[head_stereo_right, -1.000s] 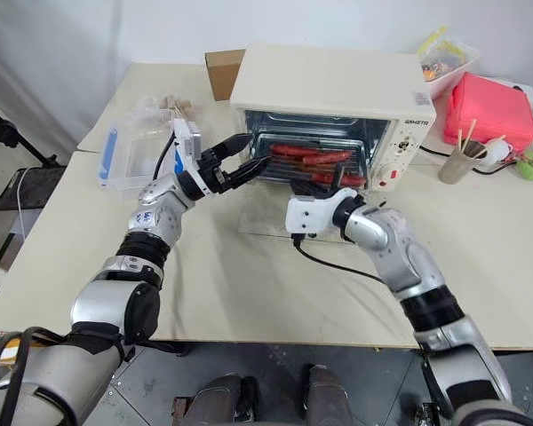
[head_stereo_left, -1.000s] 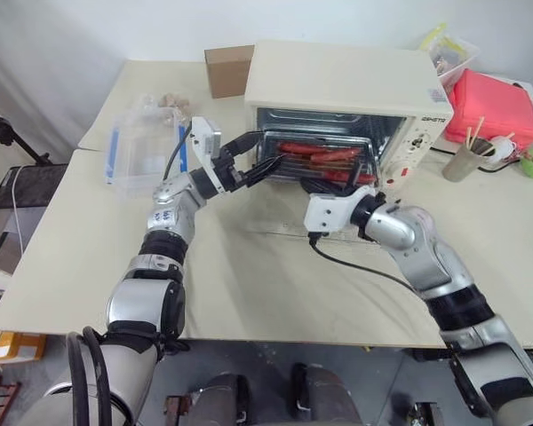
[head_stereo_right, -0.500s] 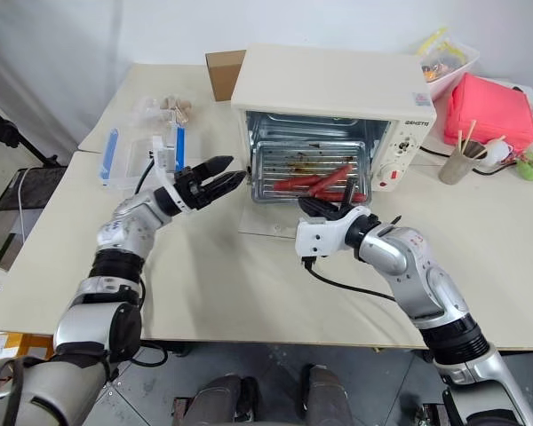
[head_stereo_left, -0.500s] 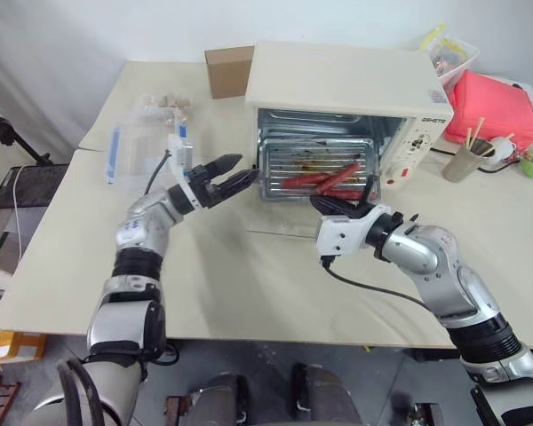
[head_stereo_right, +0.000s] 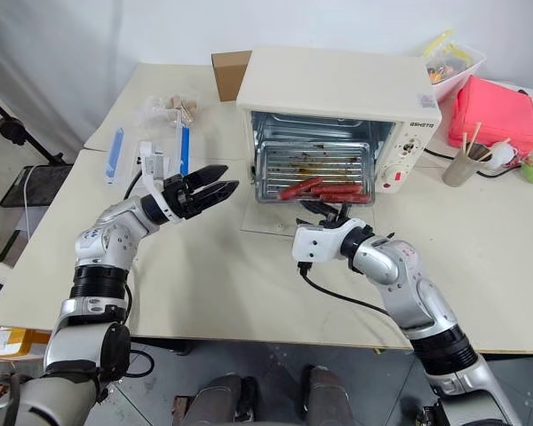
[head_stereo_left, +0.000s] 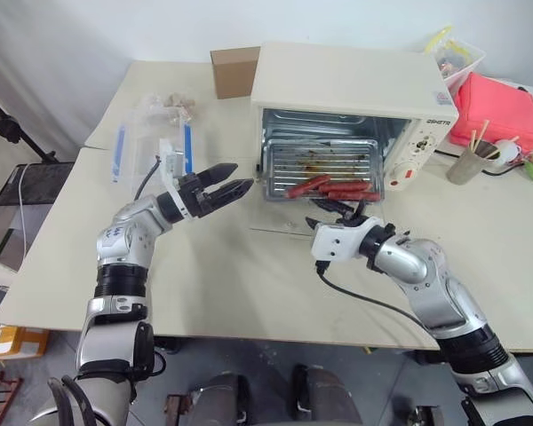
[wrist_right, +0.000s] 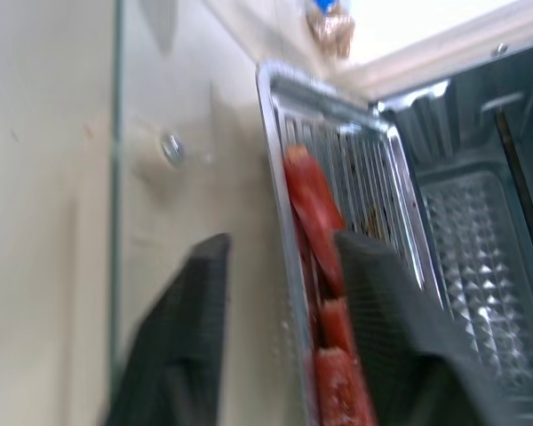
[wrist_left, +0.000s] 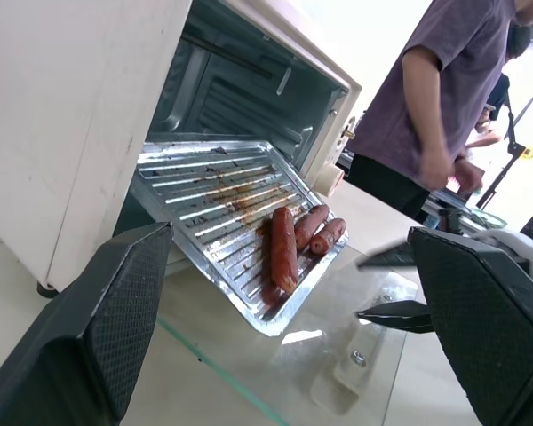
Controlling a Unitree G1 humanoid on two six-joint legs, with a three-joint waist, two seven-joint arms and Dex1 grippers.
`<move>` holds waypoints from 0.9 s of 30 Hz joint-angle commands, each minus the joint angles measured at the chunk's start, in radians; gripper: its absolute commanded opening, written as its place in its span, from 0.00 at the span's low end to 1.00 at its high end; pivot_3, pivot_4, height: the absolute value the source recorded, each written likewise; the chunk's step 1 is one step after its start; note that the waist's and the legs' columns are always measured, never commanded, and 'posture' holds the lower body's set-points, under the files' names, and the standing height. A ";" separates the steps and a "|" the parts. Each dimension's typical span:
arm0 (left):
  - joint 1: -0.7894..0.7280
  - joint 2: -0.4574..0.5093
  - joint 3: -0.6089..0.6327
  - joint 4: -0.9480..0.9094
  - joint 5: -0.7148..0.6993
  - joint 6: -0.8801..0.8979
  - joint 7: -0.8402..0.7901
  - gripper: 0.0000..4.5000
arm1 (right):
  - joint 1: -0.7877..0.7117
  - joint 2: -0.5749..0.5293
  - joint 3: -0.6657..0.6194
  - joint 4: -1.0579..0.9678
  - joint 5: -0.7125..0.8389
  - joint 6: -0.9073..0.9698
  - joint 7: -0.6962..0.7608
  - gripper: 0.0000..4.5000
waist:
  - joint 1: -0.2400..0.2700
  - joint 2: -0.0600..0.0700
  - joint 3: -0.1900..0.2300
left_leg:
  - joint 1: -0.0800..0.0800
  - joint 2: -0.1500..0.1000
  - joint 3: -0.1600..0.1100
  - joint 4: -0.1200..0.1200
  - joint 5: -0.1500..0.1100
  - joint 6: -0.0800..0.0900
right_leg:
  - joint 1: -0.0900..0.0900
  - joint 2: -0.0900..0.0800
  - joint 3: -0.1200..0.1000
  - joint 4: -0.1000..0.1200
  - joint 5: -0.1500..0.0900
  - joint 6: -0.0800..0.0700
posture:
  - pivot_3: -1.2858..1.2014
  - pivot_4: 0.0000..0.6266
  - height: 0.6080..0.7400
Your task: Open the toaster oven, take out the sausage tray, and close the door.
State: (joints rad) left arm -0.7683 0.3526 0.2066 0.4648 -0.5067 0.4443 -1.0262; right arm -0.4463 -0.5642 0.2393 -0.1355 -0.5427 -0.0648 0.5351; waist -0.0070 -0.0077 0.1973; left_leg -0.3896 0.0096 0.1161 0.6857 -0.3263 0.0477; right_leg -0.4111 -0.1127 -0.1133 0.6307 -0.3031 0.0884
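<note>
cream-white boxy toaster oven: panel lettering unreadable | shiny ridged metal sausage tray at its mouth | left end effector wide open, empty, 9 o'clock of tray | right end effector parted, empty, 6 o'clock

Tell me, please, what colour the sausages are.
The sausages are red-brown, clearest in the left wrist view.

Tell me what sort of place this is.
Probably a lab or test room staged as a kitchen: a toaster oven on plain tables, a cardboard box and storage bins around it, a person standing nearby.
</note>
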 commanded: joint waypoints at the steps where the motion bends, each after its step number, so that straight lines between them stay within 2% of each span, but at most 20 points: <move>1: 0.011 -0.006 0.001 -0.070 -0.028 -0.002 0.003 1.00 | -0.042 0.008 0.010 0.035 -0.042 -0.006 -0.046 0.49 | 0.001 0.000 0.000 | 0.000 0.000 0.000 0.000 0.000 0.000 | 0.000 0.000 0.000 0.000 0.000 0.000 | 0.52 0.24 1.00; 10: 0.077 -0.019 0.002 -0.169 -0.051 0.026 0.026 1.00 | -0.137 0.044 0.053 0.163 -0.103 -0.024 -0.122 0.49 | 0.001 0.000 0.000 | 0.000 0.000 0.000 0.000 0.000 0.000 | 0.000 0.000 0.000 0.000 0.000 0.000 | 0.52 0.24 1.00; 13: 0.084 -0.022 0.002 -0.183 -0.057 0.030 0.034 1.00 | -0.153 0.052 0.059 0.184 -0.112 -0.025 -0.142 0.36 | 0.002 0.000 0.000 | 0.000 0.000 0.000 0.000 0.000 0.000 | 0.000 0.000 0.000 0.000 0.000 0.000 | 0.52 0.24 1.00; 18: 0.082 -0.025 0.002 -0.184 -0.060 0.028 0.041 1.00 | -0.161 0.051 0.062 0.189 -0.122 -0.033 -0.159 0.01 | 0.001 0.000 0.000 | 0.000 0.000 0.000 0.000 0.000 -0.001 | 0.000 0.000 0.001 0.001 0.000 0.000 | 0.52 0.24 1.00; 27: 0.060 -0.050 -0.010 -0.154 -0.057 0.006 0.038 1.00 | -0.166 0.045 0.044 0.150 -0.137 -0.047 -0.188 0.01 | 0.002 0.000 0.000 | 0.000 0.000 0.000 0.000 0.000 -0.001 | 0.000 0.000 0.000 0.001 0.000 0.000 | 0.52 0.24 1.00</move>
State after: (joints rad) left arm -0.6887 0.3019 0.1953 0.3258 -0.5443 0.4660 -0.9839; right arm -0.5951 -0.5110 0.3096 0.0675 -0.6813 -0.1022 0.3726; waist -0.0048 -0.0079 0.1972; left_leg -0.3893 0.0096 0.1164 0.6859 -0.3259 0.0469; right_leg -0.4113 -0.1127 -0.1128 0.6317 -0.3031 0.0884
